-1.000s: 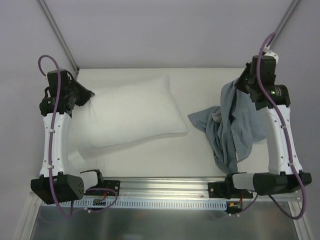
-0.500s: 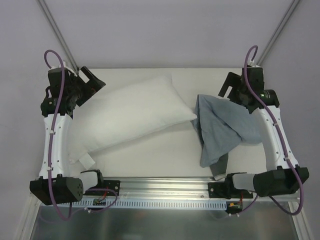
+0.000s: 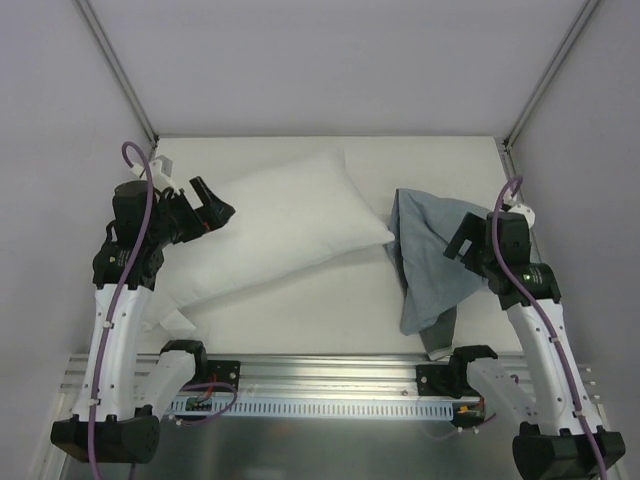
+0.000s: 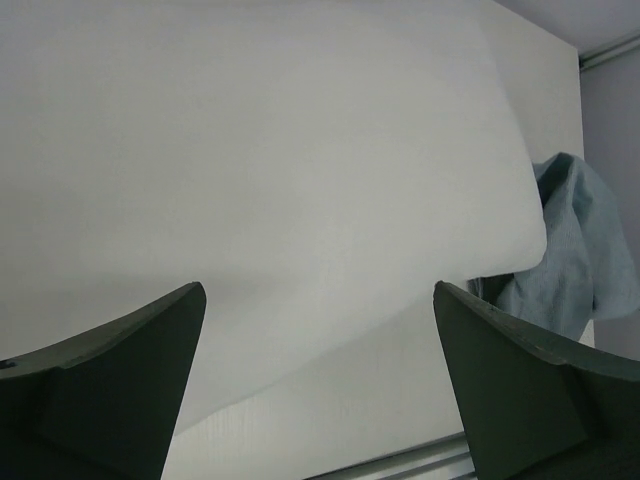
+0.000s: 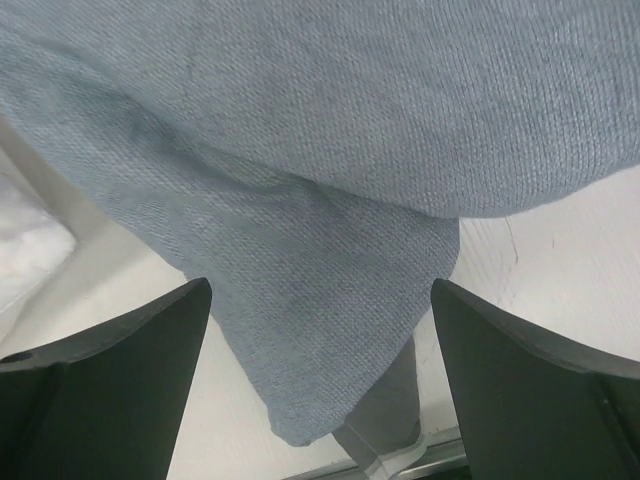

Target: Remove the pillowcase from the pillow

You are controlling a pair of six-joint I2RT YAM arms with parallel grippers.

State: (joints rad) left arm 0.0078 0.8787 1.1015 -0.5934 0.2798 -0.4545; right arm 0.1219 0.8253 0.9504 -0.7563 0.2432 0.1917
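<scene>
The pillowcase (image 3: 435,262) is seen fully off the pillow (image 3: 270,232). It is crumpled in a heap on the right half of the tabletop (image 3: 330,300), lighter blue-grey side up, with a darker strip showing at its near edge. Its left edge lies at the pillow's right corner; touching or not cannot be told. The pillow is laid diagonally across the left half of the tabletop, bare white, with a small tag (image 3: 176,322) sticking out at its near-left corner.

The left end effector (image 3: 207,208) is held over the pillow's left end, fingers spread wide, nothing between them. White pillow surface, bare tabletop and a bit of metal rail are framed between the fingers in the left wrist view. There is no contact with the pillow.

The right end effector (image 3: 462,243) is positioned over the right part of the pillowcase, fingers likewise spread wide, no fabric gripped. Grey cloth is seen below it in the right wrist view.
</scene>
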